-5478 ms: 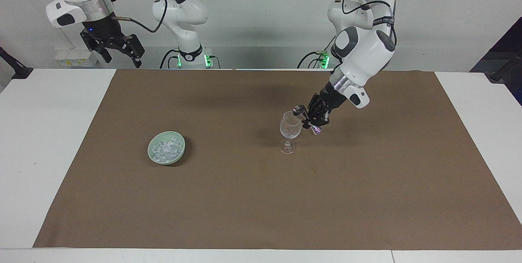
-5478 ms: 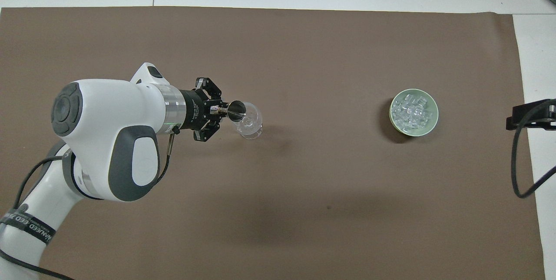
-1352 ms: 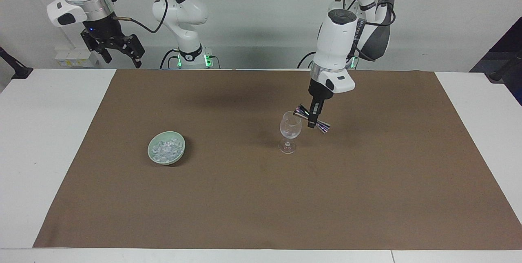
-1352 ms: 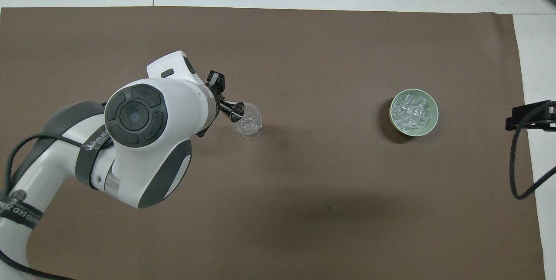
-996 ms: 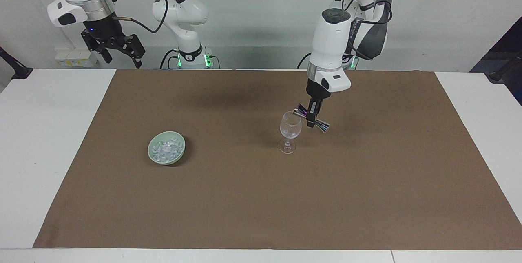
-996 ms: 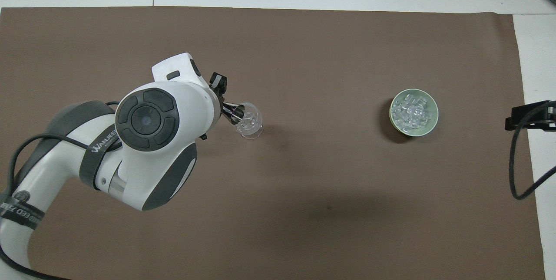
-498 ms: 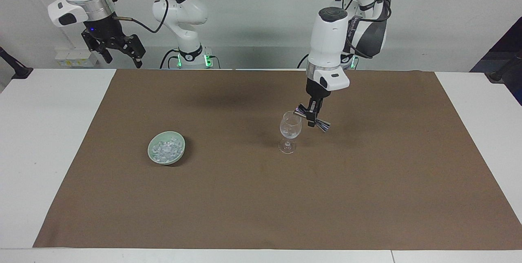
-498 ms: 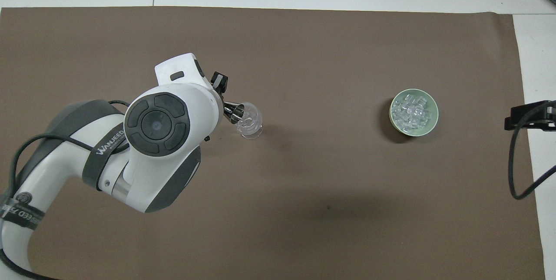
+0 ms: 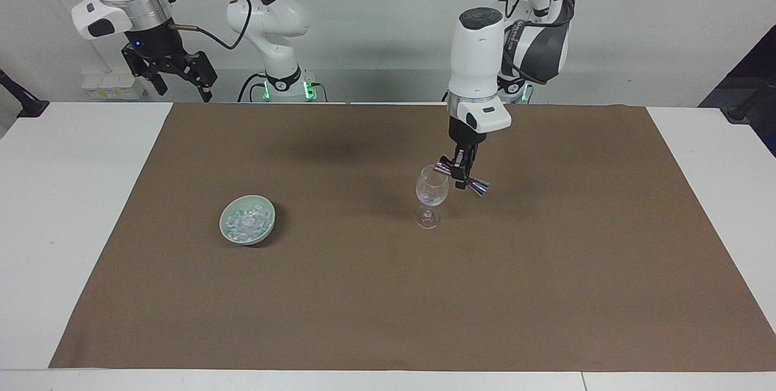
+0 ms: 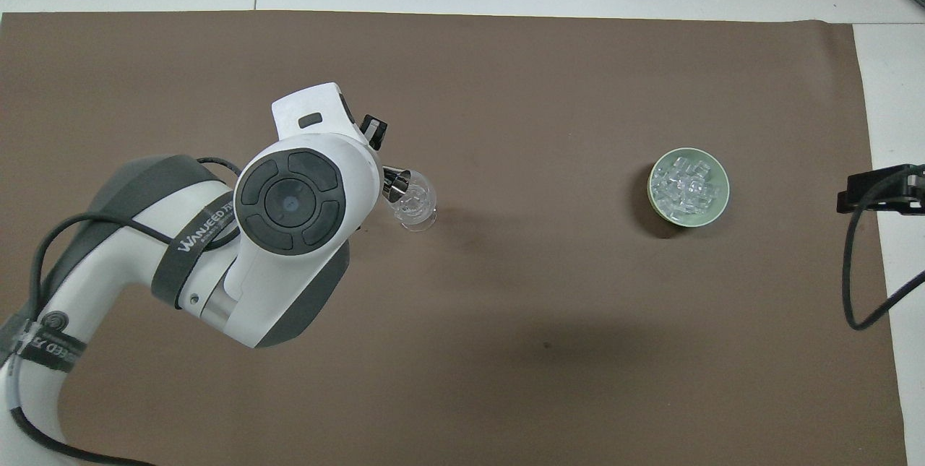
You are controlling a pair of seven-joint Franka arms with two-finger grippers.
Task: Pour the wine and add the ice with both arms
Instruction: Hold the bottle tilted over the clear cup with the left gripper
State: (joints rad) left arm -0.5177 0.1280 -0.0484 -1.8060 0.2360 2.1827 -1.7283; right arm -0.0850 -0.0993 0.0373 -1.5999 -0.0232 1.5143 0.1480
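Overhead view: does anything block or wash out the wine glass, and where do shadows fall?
Overhead view: the left arm covers its own gripper; the wine glass stays visible, pale against the brown mat, a soft shadow beside it. Facing view: the glass is unobstructed; a diffuse shadow lies nearer the robots.

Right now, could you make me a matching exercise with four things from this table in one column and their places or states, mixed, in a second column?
1. left gripper
2. right gripper
3. ice
4. stemmed glass

a. heaped in the pale green bowl
b. open, waiting above the table's edge
c. standing upright on the brown mat
d. shut on a metal jigger tilted at the glass's rim

Pairs: 1-d, 2-b, 3-a, 4-c
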